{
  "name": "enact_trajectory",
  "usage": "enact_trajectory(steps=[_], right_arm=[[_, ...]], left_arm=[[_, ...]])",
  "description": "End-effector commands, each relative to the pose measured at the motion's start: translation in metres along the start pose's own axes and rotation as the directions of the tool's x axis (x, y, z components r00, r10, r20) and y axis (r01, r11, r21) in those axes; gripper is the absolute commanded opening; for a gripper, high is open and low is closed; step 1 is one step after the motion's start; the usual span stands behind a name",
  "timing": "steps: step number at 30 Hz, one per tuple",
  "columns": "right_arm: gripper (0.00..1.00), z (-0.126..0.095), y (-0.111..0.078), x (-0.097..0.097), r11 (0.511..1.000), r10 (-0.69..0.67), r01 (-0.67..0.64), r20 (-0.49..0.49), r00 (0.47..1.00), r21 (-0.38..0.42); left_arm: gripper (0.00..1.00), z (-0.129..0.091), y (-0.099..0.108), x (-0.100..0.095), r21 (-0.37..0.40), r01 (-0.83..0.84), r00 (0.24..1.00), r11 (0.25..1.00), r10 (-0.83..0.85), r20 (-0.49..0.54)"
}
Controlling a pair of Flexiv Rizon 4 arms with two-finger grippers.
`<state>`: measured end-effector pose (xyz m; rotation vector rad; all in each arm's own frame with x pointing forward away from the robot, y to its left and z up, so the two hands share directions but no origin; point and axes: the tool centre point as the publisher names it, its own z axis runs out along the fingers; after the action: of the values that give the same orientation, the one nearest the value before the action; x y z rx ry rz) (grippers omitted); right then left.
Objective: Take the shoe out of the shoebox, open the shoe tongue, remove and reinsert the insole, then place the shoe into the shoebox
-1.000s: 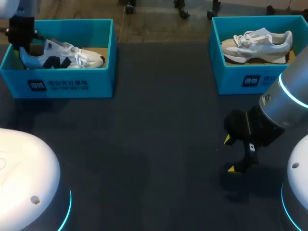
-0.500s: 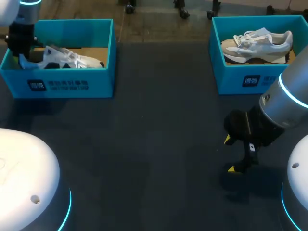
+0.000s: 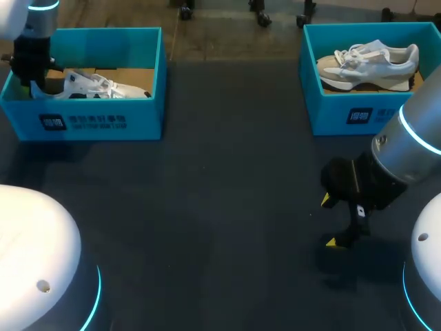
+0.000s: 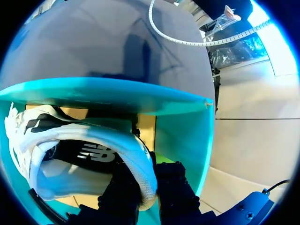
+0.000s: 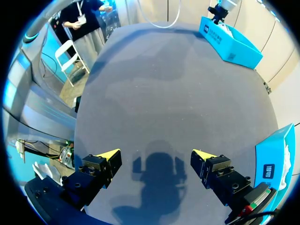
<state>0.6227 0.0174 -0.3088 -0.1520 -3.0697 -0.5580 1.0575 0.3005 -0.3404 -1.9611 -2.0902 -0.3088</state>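
Pinching shoe [image 4: 93,133]: left gripper [image 4: 147,192], at the heel collar, inside box [image 4: 117,96].
Shoe: likely light, soft upper; firm heel holds best.
Right gripper [image 5: 156,157]: spread, empty.

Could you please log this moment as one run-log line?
left gripper shut on white shoe heel, inside left shoebox | right gripper open, above table | grey shoe in right shoebox

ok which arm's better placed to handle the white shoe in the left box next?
Left. The left hand is shut on the heel of the white shoe inside the left shoebox; the right hand hangs open over the table, far off.
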Motion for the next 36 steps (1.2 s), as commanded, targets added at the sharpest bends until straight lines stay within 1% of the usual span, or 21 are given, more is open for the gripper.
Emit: enact_trajectory(steps=[1,10,11,13,18,19,21,22,23,24,25,26,27,28,31,34,36], right_arm=[[1.0,0.002,0.0,0.001,1.0,0.0,0.0,0.003,1.0,0.002],[1.0,0.002,0.0,0.001,1.0,0.0,0.0,0.003,1.0,0.002],[1.0,0.002,0.0,0.001,1.0,0.0,0.0,0.003,1.0,0.002],[1.0,0.002,0.0,0.001,1.0,0.0,0.0,0.003,1.0,0.002],[1.0,0.002,0.0,0.001,1.0,0.0,0.0,0.003,1.0,0.002],[1.0,0.002,0.0,0.001,1.0,0.0,0.0,0.003,1.0,0.002],[1.0,0.002,0.0,0.001,1.0,0.0,0.0,0.003,1.0,0.002],[1.0,0.002,0.0,0.001,1.0,0.0,0.0,0.003,1.0,0.002],[1.0,0.002,0.0,0.001,1.0,0.0,0.0,0.003,1.0,0.002],[1.0,0.002,0.0,0.001,1.0,0.0,0.0,0.003,1.0,0.002],[1.0,0.002,0.0,0.001,1.0,0.0,0.0,0.003,1.0,0.002],[1.0,0.002,0.0,0.001,1.0,0.0,0.0,0.003,1.0,0.002],[1.0,0.002,0.0,0.001,1.0,0.0,0.0,0.003,1.0,0.002],[1.0,0.002,0.0,0.001,1.0,0.0,0.0,0.003,1.0,0.002],[1.0,0.002,0.0,0.001,1.0,0.0,0.0,0.003,1.0,0.002],[1.0,0.002,0.0,0.001,1.0,0.0,0.0,0.003,1.0,0.002],[1.0,0.002,0.0,0.001,1.0,0.0,0.0,0.003,1.0,0.002]], left_arm=[[0.0,0.006,0.003,-0.006,0.0,-0.002,1.0,1.0,0.002,-0.002],[0.0,0.013,0.003,-0.011,0.015,-0.016,1.0,1.0,0.016,0.013],[0.05,0.014,0.004,-0.012,0.015,-0.015,1.0,1.0,0.015,0.014],[0.05,0.016,0.004,-0.013,0.022,-0.017,1.0,1.0,0.016,0.022],[0.1,0.019,0.004,-0.016,0.02,-0.025,0.999,0.999,0.025,0.021],[0.14,0.019,0.004,-0.016,0.021,-0.027,0.999,0.999,0.026,0.022],[0.25,0.019,0.004,-0.016,0.028,-0.027,0.999,0.999,0.026,0.029],[0.32,0.019,0.004,-0.016,0.032,-0.029,0.999,0.999,0.028,0.035],[0.42,0.019,0.004,-0.016,0.035,-0.034,0.999,0.999,0.033,0.044],[0.48,0.019,0.004,-0.016,0.036,-0.039,0.998,0.999,0.037,0.049],[0.65,0.019,0.003,-0.015,0.033,-0.042,0.998,0.999,0.04,0.048],[0.79,0.019,0.003,-0.016,0.024,-0.046,0.998,0.999,0.045,0.046],[0.86,0.019,0.002,-0.016,0.02,-0.048,0.998,0.999,0.047,0.048],[0.89,0.018,0.002,-0.017,0.008,-0.047,0.998,0.999,0.046,0.044],[0.91,0.011,0.001,-0.019,0.007,-0.046,0.997,0.999,0.045,0.06],[1.0,0.001,0.001,-0.019,0.021,-0.04,0.995,0.999,0.038,0.095],[1.0,-0.009,-0.003,-0.018,0.015,-0.045,0.993,0.999,0.043,0.111]])
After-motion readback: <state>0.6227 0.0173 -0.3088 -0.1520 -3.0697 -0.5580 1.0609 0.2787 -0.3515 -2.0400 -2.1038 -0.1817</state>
